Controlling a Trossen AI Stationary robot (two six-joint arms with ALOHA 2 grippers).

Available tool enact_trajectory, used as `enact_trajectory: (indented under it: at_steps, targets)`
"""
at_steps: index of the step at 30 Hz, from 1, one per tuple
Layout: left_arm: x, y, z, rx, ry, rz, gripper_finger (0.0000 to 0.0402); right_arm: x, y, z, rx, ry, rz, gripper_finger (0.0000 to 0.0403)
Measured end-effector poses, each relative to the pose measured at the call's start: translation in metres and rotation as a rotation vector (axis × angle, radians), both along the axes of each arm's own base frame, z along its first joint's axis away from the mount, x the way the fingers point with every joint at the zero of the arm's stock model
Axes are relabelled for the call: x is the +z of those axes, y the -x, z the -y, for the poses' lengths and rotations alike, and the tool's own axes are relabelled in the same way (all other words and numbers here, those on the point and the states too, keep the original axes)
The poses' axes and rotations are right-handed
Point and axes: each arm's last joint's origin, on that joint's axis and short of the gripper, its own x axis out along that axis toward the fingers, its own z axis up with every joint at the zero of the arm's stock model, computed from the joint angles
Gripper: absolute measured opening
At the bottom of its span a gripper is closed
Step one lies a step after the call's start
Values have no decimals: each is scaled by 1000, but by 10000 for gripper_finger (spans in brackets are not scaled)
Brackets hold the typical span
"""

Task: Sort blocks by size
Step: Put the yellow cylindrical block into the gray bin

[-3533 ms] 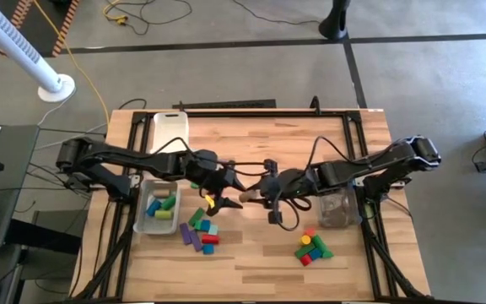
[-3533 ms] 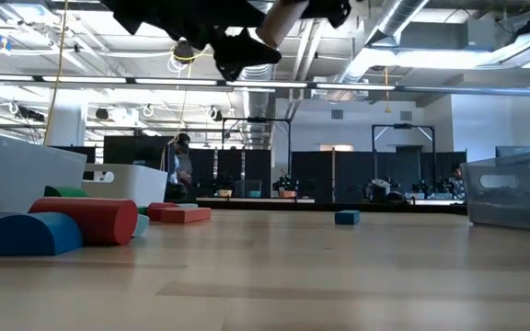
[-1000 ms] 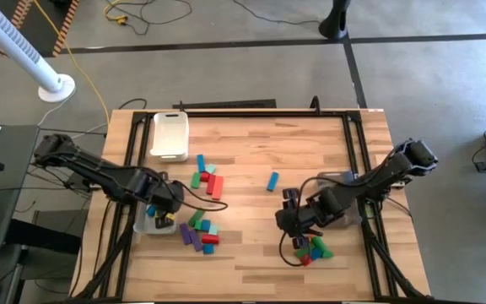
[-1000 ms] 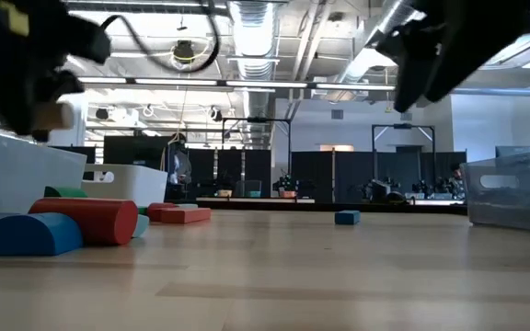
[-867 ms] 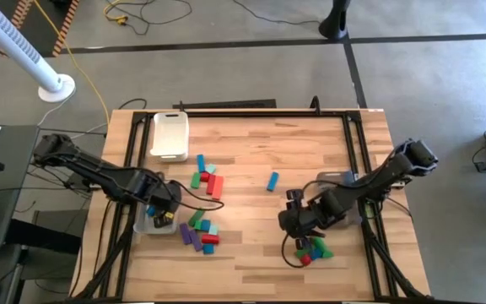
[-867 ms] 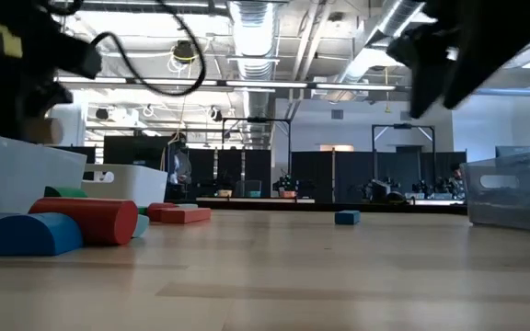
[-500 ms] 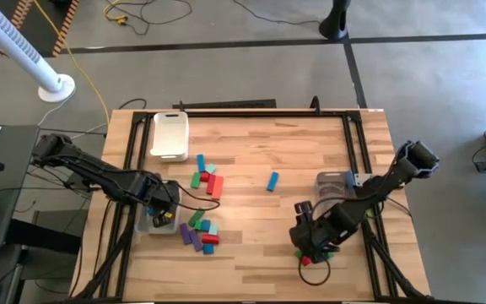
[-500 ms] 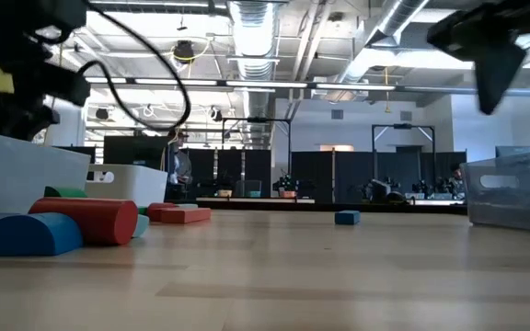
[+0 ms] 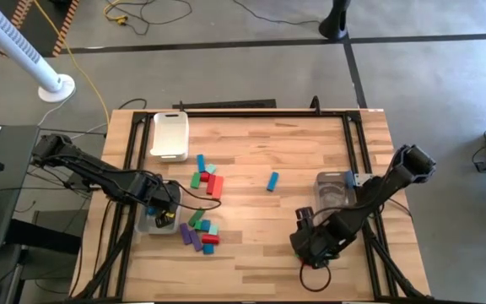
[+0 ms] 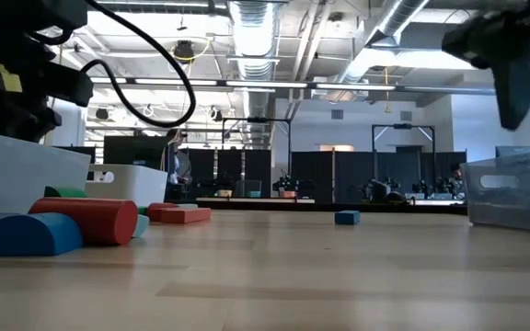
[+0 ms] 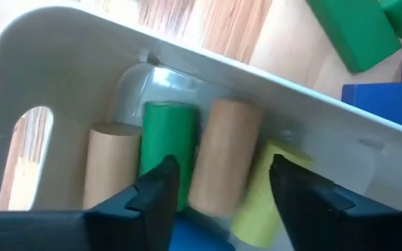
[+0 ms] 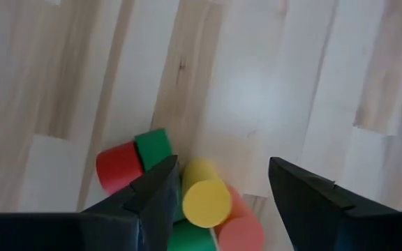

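A pale wooden table carries everything; a white tray sits at its far left corner, a pale grey bin against the left edge and a clear bin by the right edge. Loose blocks lie scattered beside the left bin (one blue block alone near the middle); a small cluster sits toward the near right.

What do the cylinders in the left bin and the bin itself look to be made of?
Tan cylinder: likely bare wood, matte and unpainted. Green cylinder: probably painted wood, even opaque colour. Bin: pale grey, cloudy plastic, glossy; wood grain shows only through its handle slot and beyond its rim.
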Motion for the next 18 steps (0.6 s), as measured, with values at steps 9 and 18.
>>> enact_trajectory:
  at_steps: [9,18]
  targets:
    - [0,0,0,7,1,-3,274,-9,0,-5,4,15,-34,257]
    - [0,0,0,6,2,-5,277,-17,4,-2,5,46,-73,257]
